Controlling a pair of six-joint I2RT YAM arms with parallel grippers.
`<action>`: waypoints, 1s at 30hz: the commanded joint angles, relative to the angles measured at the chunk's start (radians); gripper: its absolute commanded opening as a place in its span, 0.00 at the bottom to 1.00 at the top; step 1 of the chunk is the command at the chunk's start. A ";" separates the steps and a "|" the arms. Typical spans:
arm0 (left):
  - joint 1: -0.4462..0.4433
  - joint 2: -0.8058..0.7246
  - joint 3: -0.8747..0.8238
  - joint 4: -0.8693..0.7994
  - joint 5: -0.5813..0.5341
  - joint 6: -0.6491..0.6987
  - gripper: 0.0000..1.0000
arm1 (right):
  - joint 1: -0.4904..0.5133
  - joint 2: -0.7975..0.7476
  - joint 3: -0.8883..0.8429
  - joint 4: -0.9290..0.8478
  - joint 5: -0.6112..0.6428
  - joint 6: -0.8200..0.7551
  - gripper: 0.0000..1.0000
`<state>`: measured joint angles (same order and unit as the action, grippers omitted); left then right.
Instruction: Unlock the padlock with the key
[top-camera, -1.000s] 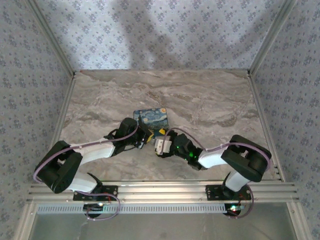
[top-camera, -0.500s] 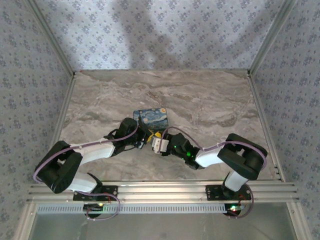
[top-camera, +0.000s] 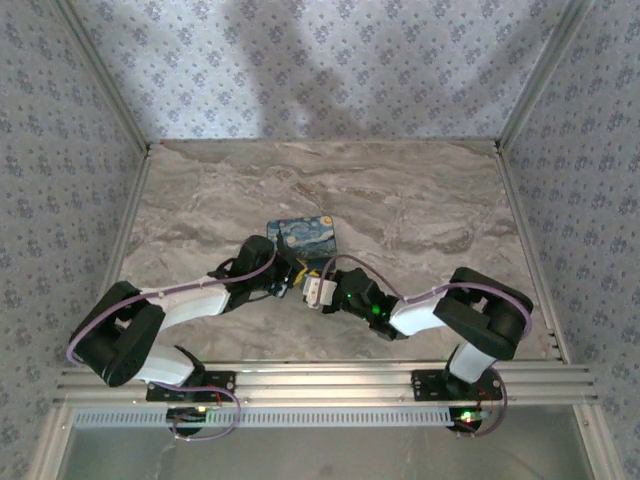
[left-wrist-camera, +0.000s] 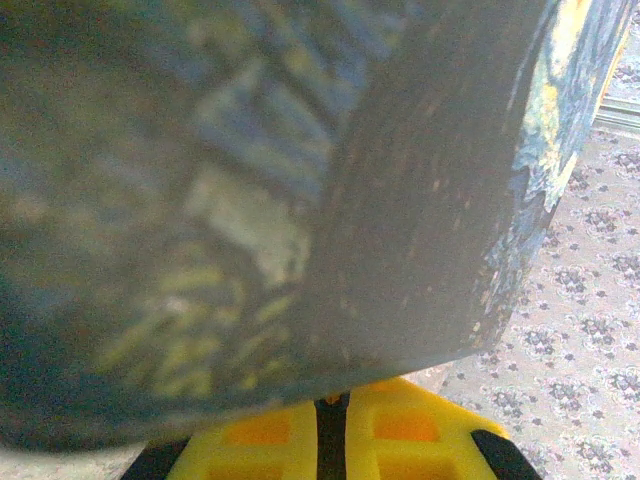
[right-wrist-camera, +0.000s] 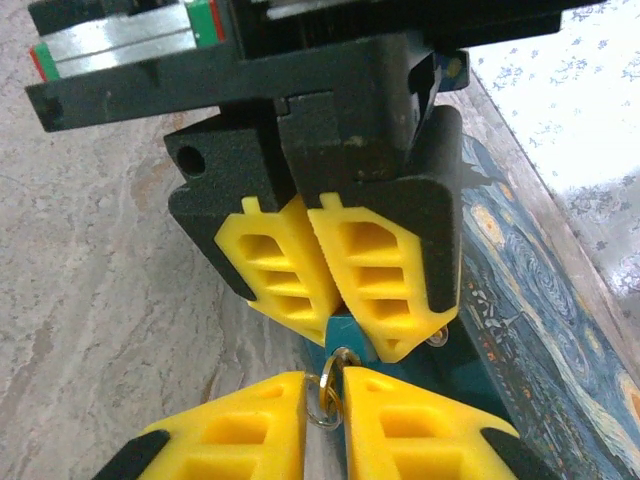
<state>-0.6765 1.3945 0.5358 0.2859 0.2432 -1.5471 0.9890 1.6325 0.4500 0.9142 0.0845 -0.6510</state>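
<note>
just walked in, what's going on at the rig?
Both arms meet at the near edge of the painted box on the table. The left gripper is shut on a teal tab. The right gripper is closing on the metal ring at the tab's end. I can't tell whether the key is seated or turned, because the pads cover most of the tab.

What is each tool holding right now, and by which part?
Left tool clamps the teal tab by its body; right tool is still closing on the metal ring at its end.
</note>
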 joint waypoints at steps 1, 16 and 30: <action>-0.006 -0.020 0.027 -0.005 0.013 -0.016 0.00 | 0.007 0.018 0.025 0.023 0.029 0.023 0.15; -0.009 -0.019 0.024 0.000 0.015 -0.011 0.00 | 0.007 0.039 0.052 0.028 0.087 0.267 0.07; -0.014 0.005 0.022 0.016 0.010 -0.010 0.00 | -0.022 0.075 0.046 0.037 0.034 0.680 0.02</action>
<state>-0.6743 1.3972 0.5358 0.2863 0.2104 -1.5471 0.9890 1.6749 0.4736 0.9264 0.1116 -0.1032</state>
